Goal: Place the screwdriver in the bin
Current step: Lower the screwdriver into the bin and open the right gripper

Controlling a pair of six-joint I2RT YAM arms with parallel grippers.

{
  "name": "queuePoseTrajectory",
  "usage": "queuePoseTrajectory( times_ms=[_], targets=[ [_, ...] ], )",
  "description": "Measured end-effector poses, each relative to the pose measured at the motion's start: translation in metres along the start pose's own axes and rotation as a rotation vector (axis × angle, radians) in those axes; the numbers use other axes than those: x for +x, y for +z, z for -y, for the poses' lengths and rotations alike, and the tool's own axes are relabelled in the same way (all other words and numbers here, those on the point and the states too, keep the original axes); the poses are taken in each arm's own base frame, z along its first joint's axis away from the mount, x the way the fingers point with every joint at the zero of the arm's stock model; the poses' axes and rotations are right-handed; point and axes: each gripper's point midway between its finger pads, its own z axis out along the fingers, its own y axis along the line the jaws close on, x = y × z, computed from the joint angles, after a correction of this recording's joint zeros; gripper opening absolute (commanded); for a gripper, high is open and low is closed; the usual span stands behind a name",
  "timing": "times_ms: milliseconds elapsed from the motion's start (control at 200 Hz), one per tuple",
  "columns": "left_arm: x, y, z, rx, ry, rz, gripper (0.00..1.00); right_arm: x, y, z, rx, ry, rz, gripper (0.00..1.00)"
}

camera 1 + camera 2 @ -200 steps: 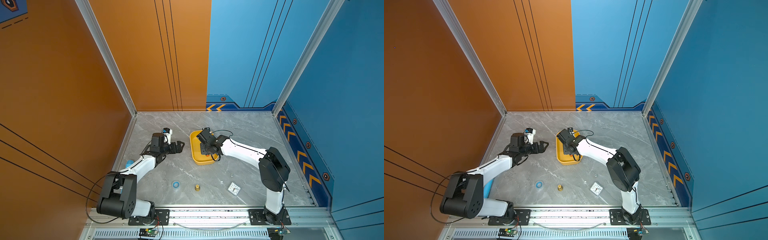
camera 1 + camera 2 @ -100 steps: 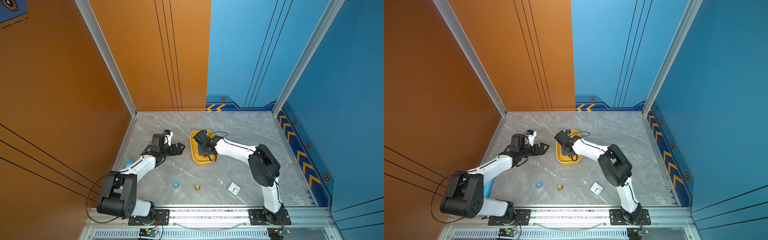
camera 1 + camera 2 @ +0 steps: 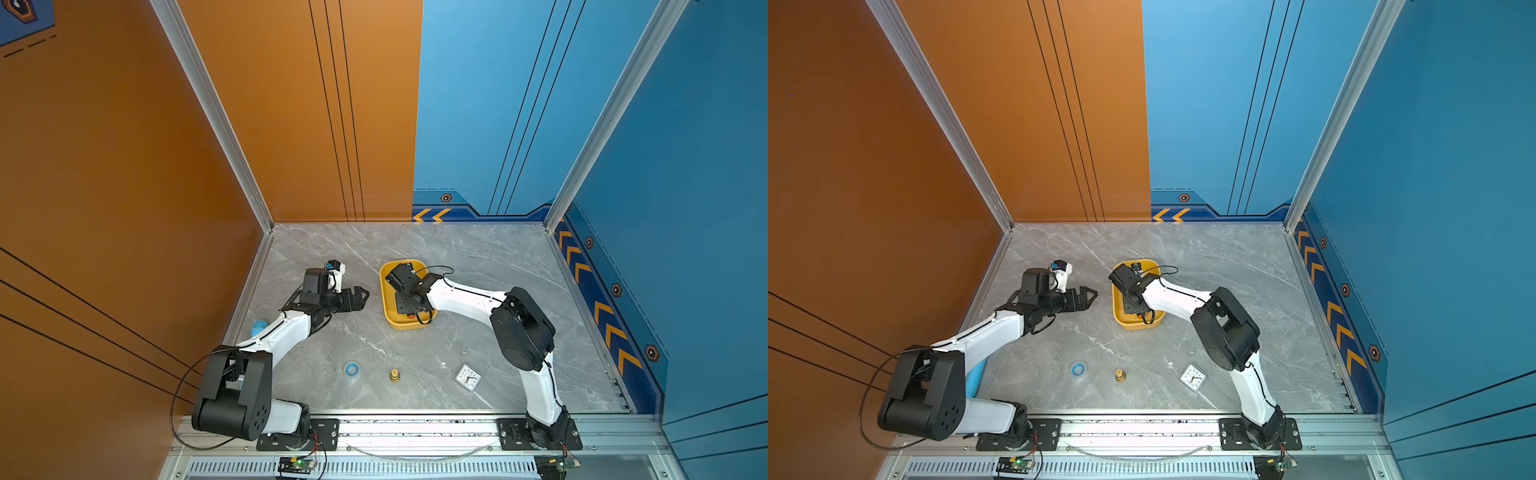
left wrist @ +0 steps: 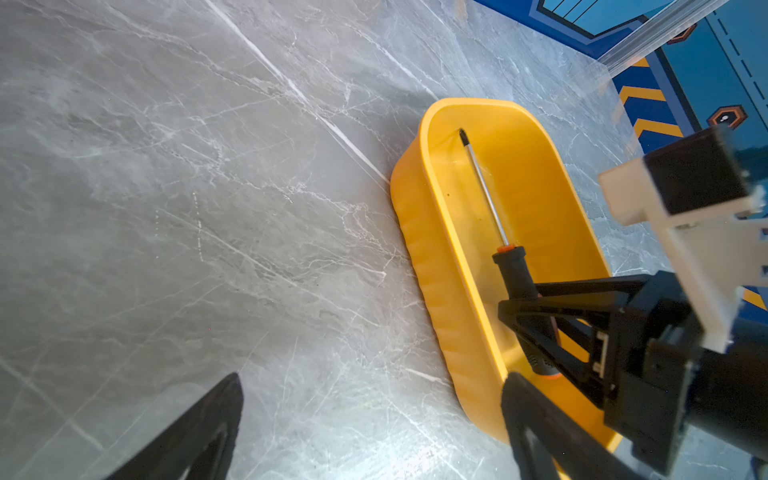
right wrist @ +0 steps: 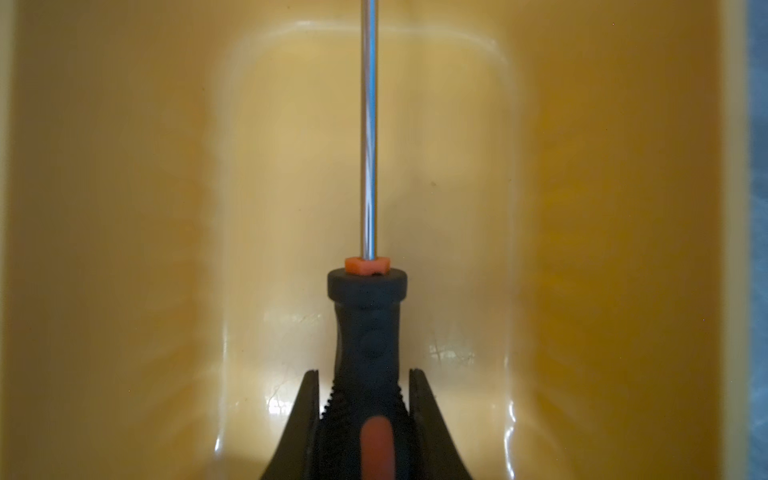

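The yellow bin (image 3: 405, 325) (image 3: 1133, 325) stands mid-table. My right gripper (image 3: 406, 305) reaches down into it, shut on the screwdriver's black handle. In the right wrist view the gripper (image 5: 363, 374) has its jaws pressed on both sides of the handle of the screwdriver (image 5: 365, 316), and the shaft runs along above the bin's floor (image 5: 166, 208). In the left wrist view the screwdriver (image 4: 486, 199) lies low inside the bin (image 4: 428, 266), its tip near the far end wall. My left gripper (image 3: 363, 296) (image 4: 374, 378) is open and empty, just left of the bin.
Toward the front lie a blue tape roll (image 3: 351, 368), a small brass piece (image 3: 395, 375), a small square clock (image 3: 468, 377) and a tiny die (image 3: 464, 351). A blue cylinder (image 3: 258, 326) sits by the left wall, partly behind my left arm.
My right gripper has shifted slightly left inside the bin with the screwdriver, and that arm's elbow has swung left. The left arm has hardly moved.
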Motion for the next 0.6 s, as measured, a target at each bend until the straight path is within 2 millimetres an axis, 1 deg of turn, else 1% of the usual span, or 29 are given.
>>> queuePoseTrajectory(
  times_ms=[40, 85, 130, 175, 350, 406, 491, 601],
  targets=[
    [0.0001, -0.0001, 0.0005, 0.000, 0.002, 0.000, 0.98, 0.0042, 0.0053, 0.0000, 0.003, -0.004, -0.014, 0.09],
    [0.0004, -0.0003, 0.0003, -0.002, 0.003, -0.001, 0.98, 0.0070, 0.0099, 0.0004, 0.009, -0.006, -0.023, 0.11],
    [0.0005, -0.0006, 0.0000, -0.004, 0.004, -0.002, 0.98, 0.0054, 0.0086, -0.0004, 0.006, -0.005, -0.019, 0.15],
    [0.0008, -0.0008, -0.0003, -0.006, 0.004, -0.002, 0.98, 0.0039, 0.0077, -0.0011, 0.003, -0.004, -0.016, 0.21],
    [0.0025, -0.0010, -0.0011, -0.012, 0.006, -0.009, 0.98, 0.0046, 0.0082, -0.0010, 0.004, -0.004, -0.018, 0.30],
    [0.0030, -0.0010, -0.0014, -0.014, 0.008, -0.010, 0.98, 0.0047, 0.0081, -0.0014, 0.001, -0.004, -0.019, 0.34],
    [0.0031, -0.0010, -0.0020, -0.017, 0.009, -0.011, 0.98, 0.0048, 0.0081, -0.0015, 0.001, -0.005, -0.020, 0.37],
    [0.0030, -0.0010, -0.0025, -0.020, 0.012, -0.010, 0.98, 0.0046, 0.0078, -0.0015, 0.001, -0.003, -0.019, 0.45]
  ],
)
